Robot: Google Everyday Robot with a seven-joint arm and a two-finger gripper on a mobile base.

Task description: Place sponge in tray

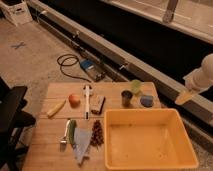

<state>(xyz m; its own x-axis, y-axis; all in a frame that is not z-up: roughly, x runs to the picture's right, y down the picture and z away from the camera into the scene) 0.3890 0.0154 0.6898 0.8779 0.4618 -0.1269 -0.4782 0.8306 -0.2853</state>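
Observation:
The sponge (146, 101), a small blue-grey block, lies on the wooden table (55, 150) just behind the tray's far edge, near its middle, next to a dark cup (127, 97) and a pale green cup (136, 86). The tray (150, 140) is a large yellow bin with raised walls on the table's right front part; its inside looks bare. My gripper (184, 96) hangs at the end of a white arm at the right edge, beyond and to the right of the sponge, well apart from it and above the floor side of the table.
On the table's left half lie a banana (56, 108), an orange fruit (74, 100), a white utensil (87, 97), a brown packet (97, 104), a cucumber (71, 131), grapes (96, 133) and a blue cloth (82, 145). A dark chair (12, 112) stands at left. Cables lie on the floor behind.

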